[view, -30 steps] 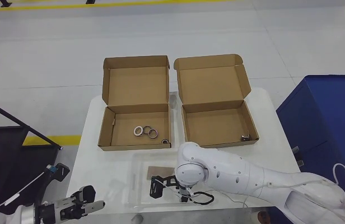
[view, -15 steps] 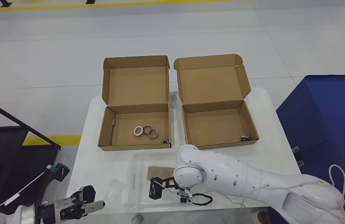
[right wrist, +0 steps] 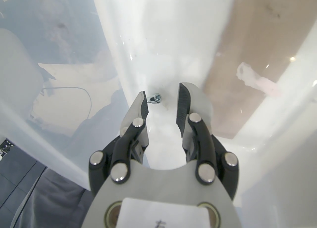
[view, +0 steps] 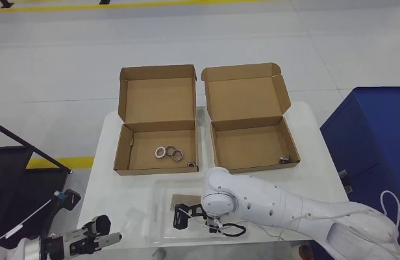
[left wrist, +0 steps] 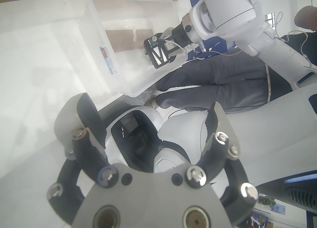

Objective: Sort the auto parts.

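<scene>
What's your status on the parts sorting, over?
Right gripper open, low in the clear bin. Small bolt just ahead of it, not gripped. Left gripper open, empty, away from the bin. Nothing blocking the bolt.

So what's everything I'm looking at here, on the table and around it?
table: one, white, under the boxes and the tray.
left box: one, brown cardboard, lid open, far side of the table.
right box: one, brown cardboard, lid open, beside it.
rings: three, silvery and dark, in the left box.
small part: one, dark, near corner of the left box.
metal part: one, silvery, near corner of the right box.
tray: one, clear plastic, near edge of the table.
cardboard piece: one, brown, in the tray.
bolt: one, silvery, on the tray floor.
cabinet: one, blue, beside the table.
right gripper: open, in the tray, at the bolt.
left gripper: open, empty, off the table's near corner.
</scene>
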